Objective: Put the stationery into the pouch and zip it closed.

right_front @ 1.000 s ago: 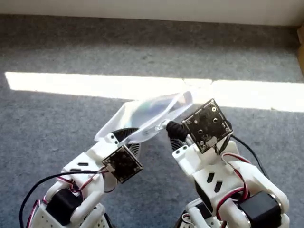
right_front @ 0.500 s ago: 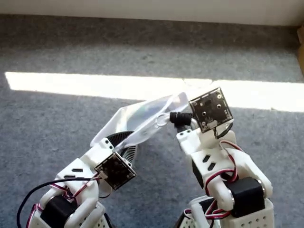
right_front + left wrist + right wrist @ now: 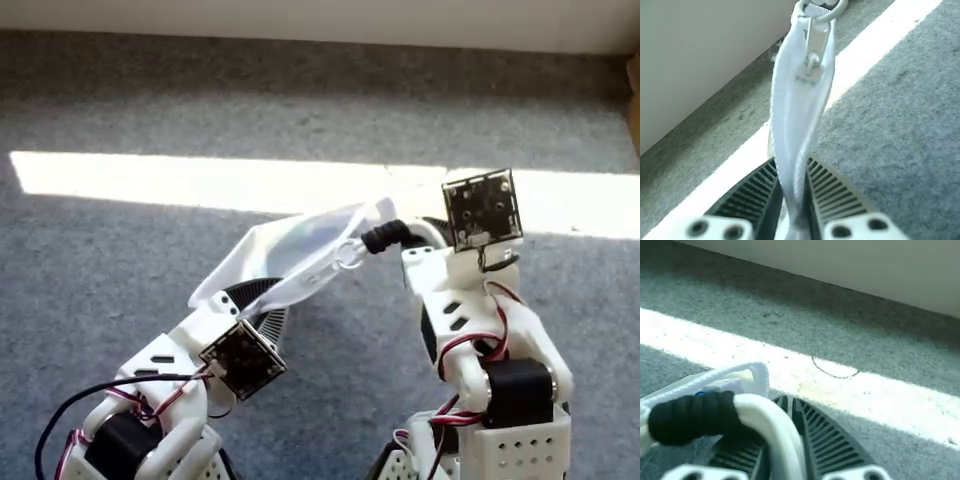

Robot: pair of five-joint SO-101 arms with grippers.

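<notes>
A translucent white pouch (image 3: 300,245) hangs above the carpet between both arms. My left gripper (image 3: 262,300) is shut on the pouch's near end. In the left wrist view the zipper edge (image 3: 790,110) runs up from between the ribbed pads of that gripper (image 3: 791,162) to the slider (image 3: 810,70). The zipper's ring pull (image 3: 350,251) sits at the black-wrapped end (image 3: 385,238) of a white cord held in my right gripper (image 3: 400,240), whose jaws look shut (image 3: 782,407). A pouch corner (image 3: 747,375) lies just beside that tip. I cannot tell whether the tip passes through the ring. Faint coloured shapes show through the pouch wall.
Grey carpet (image 3: 120,280) covers the floor, crossed by a bright sunlit strip (image 3: 150,180). A pale wall base (image 3: 300,20) runs along the far side. A thin dark wire (image 3: 835,372) lies on the sunlit strip beyond the pouch.
The right arm's wrist swung right and away, and the ring pull followed slightly up and right. The left arm drew back a little towards the near left, still gripping the pouch.
</notes>
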